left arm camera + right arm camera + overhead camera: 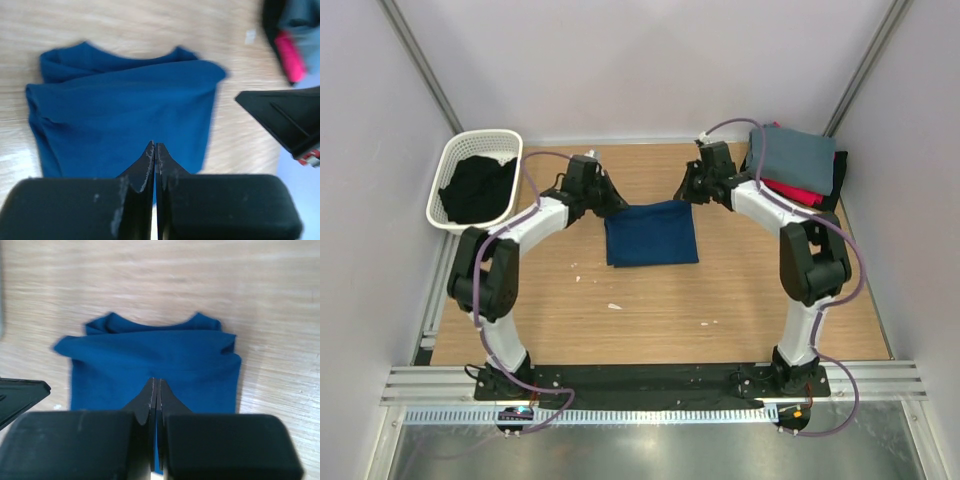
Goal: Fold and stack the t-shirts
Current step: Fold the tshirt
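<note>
A navy blue t-shirt (650,233) lies folded into a rectangle in the middle of the table, its print hidden. It also shows in the left wrist view (125,115) and the right wrist view (155,360), neckline at the far side. My left gripper (611,201) (155,145) is shut and empty, raised over the shirt's back left corner. My right gripper (686,190) (156,381) is shut and empty over the back right corner. A stack of folded shirts sits at the back right: grey (792,155) on top, red (796,192) under it, black (839,172) below.
A white laundry basket (451,158) at the back left holds a crumpled black garment (477,188). The stack's red shirt (292,57) shows in the left wrist view. Small white scraps (614,306) lie on the wooden table (650,310).
</note>
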